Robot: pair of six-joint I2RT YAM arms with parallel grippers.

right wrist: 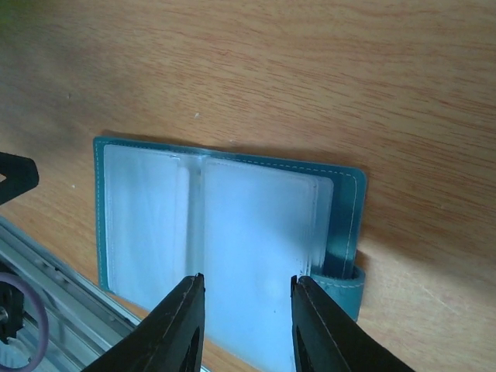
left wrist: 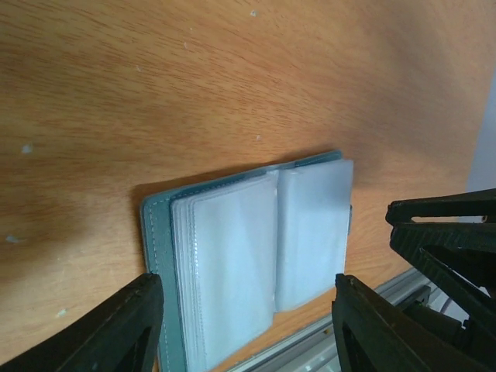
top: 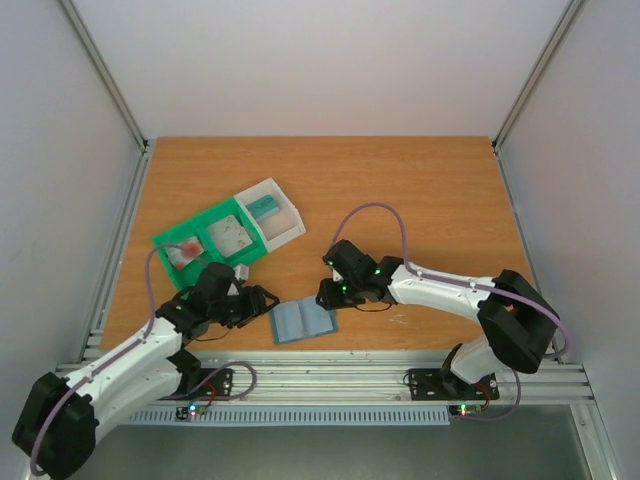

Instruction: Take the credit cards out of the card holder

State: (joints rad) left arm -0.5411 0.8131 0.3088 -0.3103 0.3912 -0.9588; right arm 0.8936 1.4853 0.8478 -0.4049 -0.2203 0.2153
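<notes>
The card holder (top: 302, 322) lies open and flat near the table's front edge, its slate-blue cover (left wrist: 157, 232) under clear plastic sleeves (right wrist: 256, 225). No card shows in the sleeves facing up. My left gripper (top: 266, 299) is just left of it, open, with its jaws (left wrist: 246, 325) above the table by the wallet's left edge. My right gripper (top: 329, 294) hovers at its right end, open, its fingers (right wrist: 246, 310) over the right sleeve beside the side tab (right wrist: 343, 284). A whitish credit card with red marks (top: 180, 254) lies in the green tray.
The green-and-clear compartment tray (top: 205, 222) sits behind the left arm, with a teal card (top: 264, 206) in its clear part. The metal rail (top: 330, 372) runs right along the table's front edge, close to the wallet.
</notes>
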